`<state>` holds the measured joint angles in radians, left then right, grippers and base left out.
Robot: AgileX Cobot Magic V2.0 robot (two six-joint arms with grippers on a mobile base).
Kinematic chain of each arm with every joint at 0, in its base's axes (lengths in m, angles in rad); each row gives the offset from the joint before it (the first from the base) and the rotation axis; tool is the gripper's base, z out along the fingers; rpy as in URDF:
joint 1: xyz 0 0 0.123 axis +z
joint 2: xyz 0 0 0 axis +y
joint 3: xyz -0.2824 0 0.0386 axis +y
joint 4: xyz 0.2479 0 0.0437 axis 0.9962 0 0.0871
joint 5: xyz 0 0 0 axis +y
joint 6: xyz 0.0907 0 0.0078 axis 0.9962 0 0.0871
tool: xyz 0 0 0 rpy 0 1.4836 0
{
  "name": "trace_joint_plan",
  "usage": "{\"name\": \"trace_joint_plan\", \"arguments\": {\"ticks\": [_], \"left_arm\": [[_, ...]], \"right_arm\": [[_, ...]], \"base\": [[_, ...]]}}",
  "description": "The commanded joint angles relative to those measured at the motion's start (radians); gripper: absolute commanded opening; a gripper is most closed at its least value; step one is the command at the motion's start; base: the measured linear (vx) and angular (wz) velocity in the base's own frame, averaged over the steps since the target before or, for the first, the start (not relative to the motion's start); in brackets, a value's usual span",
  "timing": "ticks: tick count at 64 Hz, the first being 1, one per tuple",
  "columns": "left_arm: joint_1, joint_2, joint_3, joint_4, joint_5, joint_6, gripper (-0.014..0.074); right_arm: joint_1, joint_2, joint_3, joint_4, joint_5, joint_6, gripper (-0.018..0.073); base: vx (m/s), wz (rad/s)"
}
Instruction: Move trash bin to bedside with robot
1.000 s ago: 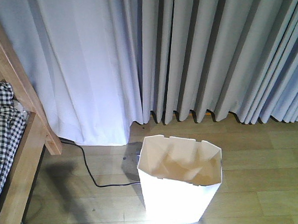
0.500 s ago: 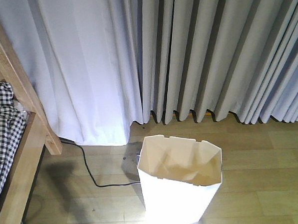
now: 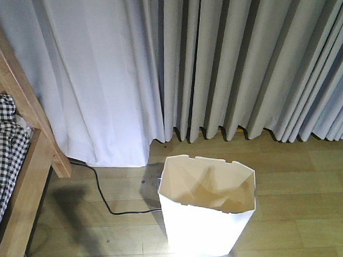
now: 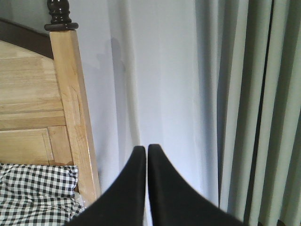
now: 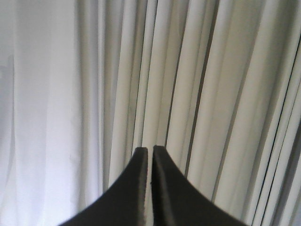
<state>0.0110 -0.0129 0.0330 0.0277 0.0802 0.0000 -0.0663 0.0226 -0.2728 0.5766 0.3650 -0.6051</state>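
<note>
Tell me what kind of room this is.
Most likely a bedroom: a wooden bed frame with checkered bedding, floor-length curtains over a wood floor, and a white trash bin standing near the bed.

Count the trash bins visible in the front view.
1. The white trash bin stands upright on the wooden floor, low and centre-right, in front of the grey curtains and right of the bed frame. Neither wrist view shows a bin; more could sit out of frame.
</note>
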Motion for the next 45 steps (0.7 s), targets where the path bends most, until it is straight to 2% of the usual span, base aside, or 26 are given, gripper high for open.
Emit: {"name": "trace_joint_plan", "arguments": {"ticks": [1,25,30,39,41,45], "left_arm": [[-0.006,-0.015,0.012,-0.009,-0.074,-0.014,-0.0006],[-0.006,-0.015,0.012,-0.009,-0.074,-0.014,-0.0006],[-0.006,-0.015,0.012,-0.009,-0.074,-0.014,-0.0006],[-0.006,-0.015,0.012,-0.009,-0.074,-0.014,-0.0006],[-0.006,-0.015,0.012,-0.009,-0.074,-0.014,-0.0006],[-0.006,-0.015,0.012,-0.009,-0.074,-0.014,-0.0006]], "right_arm": [[-0.005,0.015,-0.024,0.011,-0.070,0.000,-0.0009],[-0.005,0.015,-0.023,0.004,-0.066,0.000,-0.0008],[-0.005,0.015,-0.023,-0.097,-0.070,0.043,-0.0008],[-0.006,0.015,-0.023,-0.429,-0.070,0.372,-0.0008],[-0.006,0.015,-0.023,-0.499,-0.070,0.423,-0.0008],[-0.006,0.011,-0.023,-0.577,-0.069,0.475,-0.0008]], "base": [[0.00,0.00],[0.00,0.00],[0.00,0.00],[0.00,0.00],[0.00,0.00],[0.00,0.00]]}}
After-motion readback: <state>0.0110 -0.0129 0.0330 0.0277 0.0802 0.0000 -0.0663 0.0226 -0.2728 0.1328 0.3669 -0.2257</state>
